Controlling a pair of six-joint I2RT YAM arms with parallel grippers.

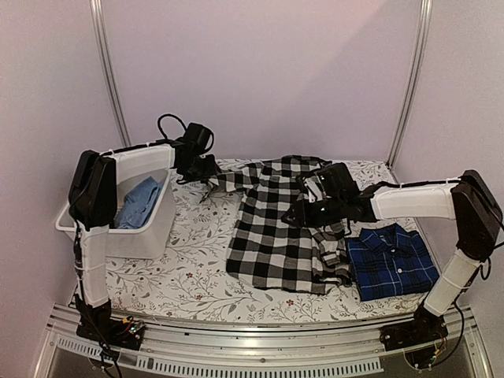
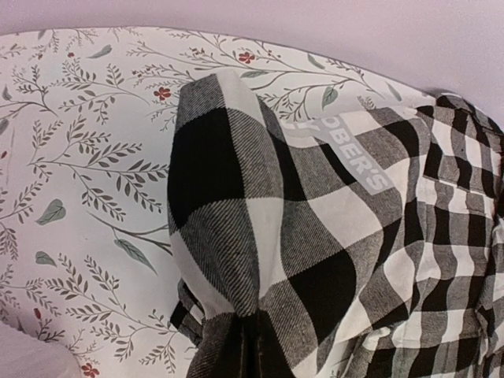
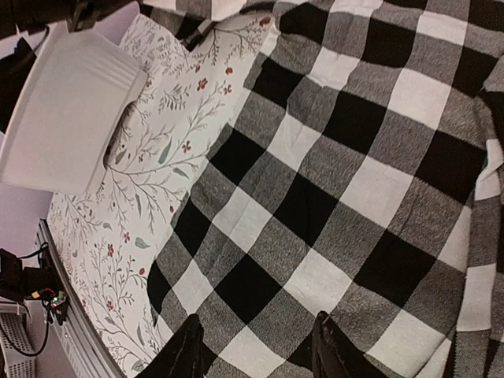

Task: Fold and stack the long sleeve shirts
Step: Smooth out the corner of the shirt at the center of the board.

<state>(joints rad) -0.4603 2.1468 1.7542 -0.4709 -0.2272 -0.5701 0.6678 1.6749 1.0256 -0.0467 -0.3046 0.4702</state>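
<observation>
The left gripper (image 1: 206, 170) is shut tight on a bunched bit of the black-and-white check shirt (image 1: 276, 228), up at its far corner. In the left wrist view the cloth pulls into a pinch right at the gripper and rises in a soft hump just in front of it. The right gripper (image 3: 258, 324) hangs over the middle of the same shirt; its fingers (image 3: 187, 350) stand apart and nothing is pinched between them. The rest of the shirt lies spread on the bench (image 1: 189, 260), mostly between the two grippers and nearer the robot than they are. The navy plaid shirt (image 1: 391, 261) lies folded right next to it, on the outer side of the right gripper. A white bin (image 1: 153, 228) with a blue cloth (image 1: 142, 201) in it sits on the outer side of the left gripper, under its arm.

The check shirt looks soft, floppy and light; it will likely sag and drag when lifted; it will not break. A good place to hold is probably an edge or corner, where the seam is thick; two holds lifted together should keep the fold straight.
</observation>
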